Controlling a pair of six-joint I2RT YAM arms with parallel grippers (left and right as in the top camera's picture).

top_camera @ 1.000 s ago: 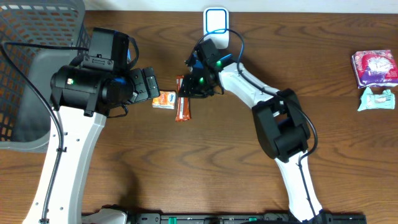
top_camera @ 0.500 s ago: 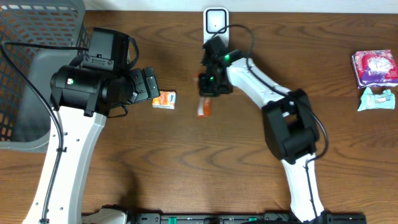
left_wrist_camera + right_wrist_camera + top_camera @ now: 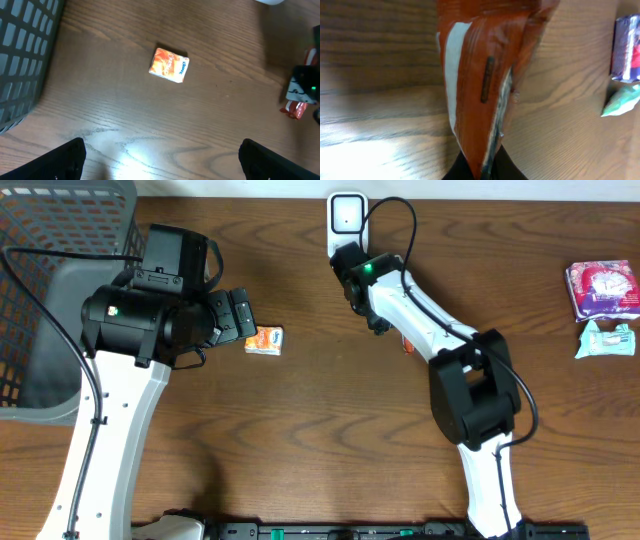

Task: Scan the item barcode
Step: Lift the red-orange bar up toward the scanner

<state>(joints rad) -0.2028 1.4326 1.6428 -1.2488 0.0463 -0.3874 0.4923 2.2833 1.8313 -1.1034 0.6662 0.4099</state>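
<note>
My right gripper (image 3: 482,172) is shut on the lower end of an orange-red snack wrapper (image 3: 485,75) with a white stripe, held above the wood. Overhead, that gripper (image 3: 385,323) sits below the white scanner (image 3: 346,213), and only a small red piece of the wrapper (image 3: 408,344) shows past the arm. The same wrapper (image 3: 298,107) appears at the right edge of the left wrist view. My left gripper (image 3: 240,315) is open, its fingers wide apart with nothing between them (image 3: 162,160). A small orange packet (image 3: 264,340) lies just right of it on the table (image 3: 170,65).
A grey mesh basket (image 3: 60,240) fills the back left corner. A purple packet (image 3: 602,288) and a mint-green packet (image 3: 606,339) lie at the far right; both also show in the right wrist view, purple packet (image 3: 626,47), green packet (image 3: 622,100).
My right gripper has carried the wrapper from beside the orange packet rightwards, past the front of the scanner. The left arm has not moved.
</note>
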